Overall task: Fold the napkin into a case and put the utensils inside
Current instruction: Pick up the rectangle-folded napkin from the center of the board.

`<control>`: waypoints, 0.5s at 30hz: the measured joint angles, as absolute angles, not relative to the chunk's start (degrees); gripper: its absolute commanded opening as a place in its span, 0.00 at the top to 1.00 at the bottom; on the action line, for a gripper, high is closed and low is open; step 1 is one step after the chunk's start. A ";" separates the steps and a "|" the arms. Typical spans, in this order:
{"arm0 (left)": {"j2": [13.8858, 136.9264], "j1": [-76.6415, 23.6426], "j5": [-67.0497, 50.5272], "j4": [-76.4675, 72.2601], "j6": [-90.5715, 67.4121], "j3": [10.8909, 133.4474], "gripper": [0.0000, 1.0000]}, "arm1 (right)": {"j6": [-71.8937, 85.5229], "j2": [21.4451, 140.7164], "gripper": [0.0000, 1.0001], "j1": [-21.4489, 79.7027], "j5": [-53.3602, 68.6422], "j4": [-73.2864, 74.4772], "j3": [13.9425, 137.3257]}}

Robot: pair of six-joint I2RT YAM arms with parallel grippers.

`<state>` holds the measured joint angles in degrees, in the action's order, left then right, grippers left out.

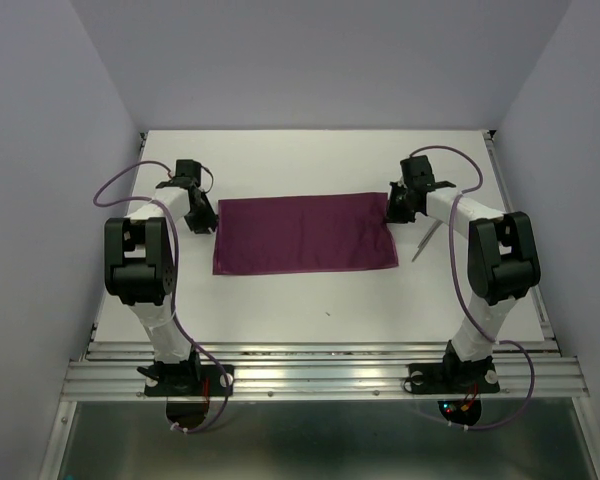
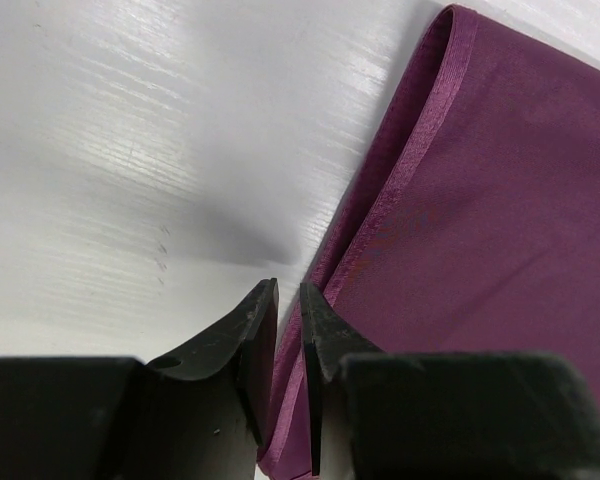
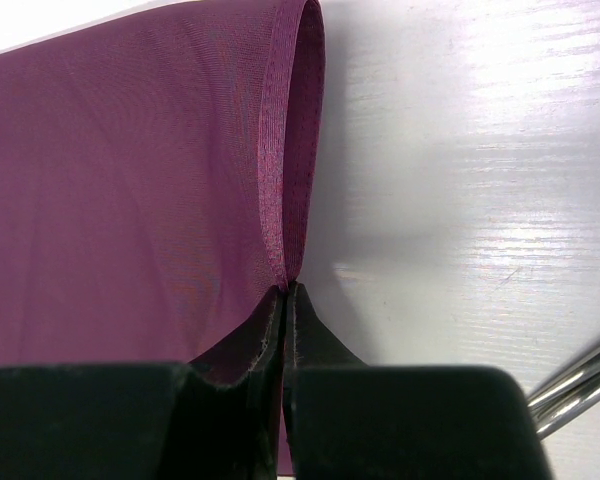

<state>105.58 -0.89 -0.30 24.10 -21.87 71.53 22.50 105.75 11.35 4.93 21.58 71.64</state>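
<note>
The plum-purple napkin [image 1: 303,233] lies folded into a wide flat rectangle mid-table. My left gripper [image 1: 206,220] is at its left edge. In the left wrist view the jaws [image 2: 288,292] stand a narrow gap apart over the napkin's hemmed edge [image 2: 400,180], which lies flat beneath them. My right gripper [image 1: 390,211] is at the right edge. In the right wrist view it [image 3: 285,290] is shut on the doubled napkin edge [image 3: 280,150], which rises into the pinch. The silver utensils [image 1: 426,241] lie just right of the napkin and show as shiny rods [image 3: 580,385].
The white table [image 1: 310,300] has raised side walls. Its far edge runs just behind both grippers. A metal rail [image 1: 320,375] with the arm bases borders the near edge.
</note>
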 measured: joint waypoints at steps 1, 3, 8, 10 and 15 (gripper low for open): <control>105.58 -0.89 -0.69 23.68 -21.87 71.18 0.73 | 22.50 105.75 0.99 11.35 4.93 21.61 71.64; 105.60 -0.89 -1.30 23.33 -21.87 70.54 0.73 | 22.50 105.75 0.98 11.35 4.93 21.61 71.64; 105.95 -0.89 -2.20 23.29 -21.89 69.19 0.73 | 22.92 105.75 0.57 11.35 4.16 22.00 71.64; 106.15 -0.89 -2.31 23.20 -21.89 69.12 0.73 | 22.83 105.78 0.52 11.35 3.33 22.28 71.64; 106.21 -0.89 -2.28 23.07 -21.89 69.10 0.73 | 22.81 106.13 0.49 11.35 1.61 22.57 71.64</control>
